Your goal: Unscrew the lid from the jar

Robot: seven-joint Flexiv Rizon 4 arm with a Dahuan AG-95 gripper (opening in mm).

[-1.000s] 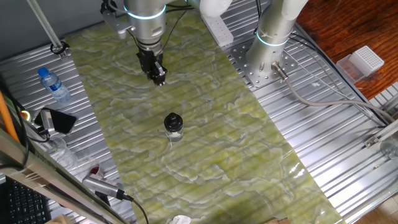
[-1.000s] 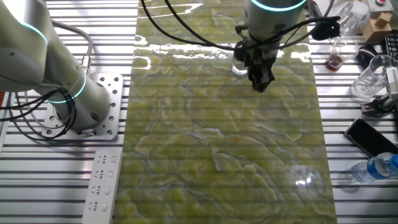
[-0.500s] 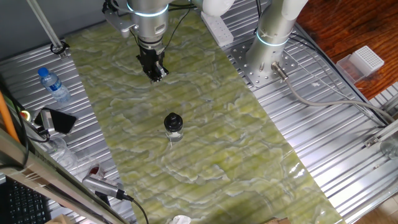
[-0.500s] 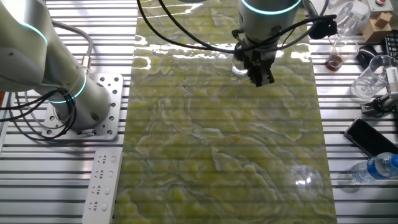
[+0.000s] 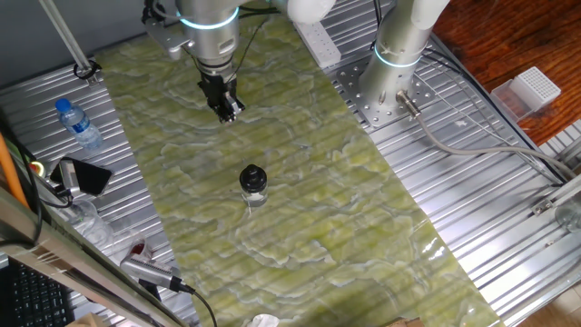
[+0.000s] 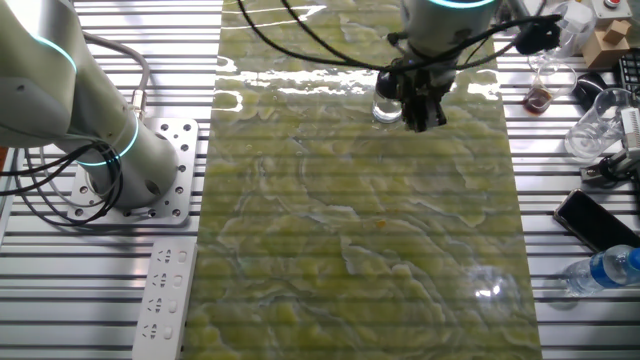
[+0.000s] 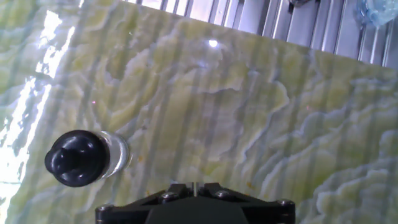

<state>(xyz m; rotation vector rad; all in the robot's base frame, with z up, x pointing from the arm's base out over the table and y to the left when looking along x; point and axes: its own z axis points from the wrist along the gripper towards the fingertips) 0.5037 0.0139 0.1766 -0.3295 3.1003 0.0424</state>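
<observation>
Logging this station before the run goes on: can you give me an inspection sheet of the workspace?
Surface: green marbled mat over a ribbed metal table.
Job's things: jar upright on the mat, black lid on it.
Clutter: water bottle, phone and glassware at the table edge.
Grippers: gripper hangs above the mat, apart from the jar, holding nothing; it is shut.
Cables: black cables run to the wrist; a power strip lies on the table.
Surroundings: second arm's base bolted beside the mat.
</observation>
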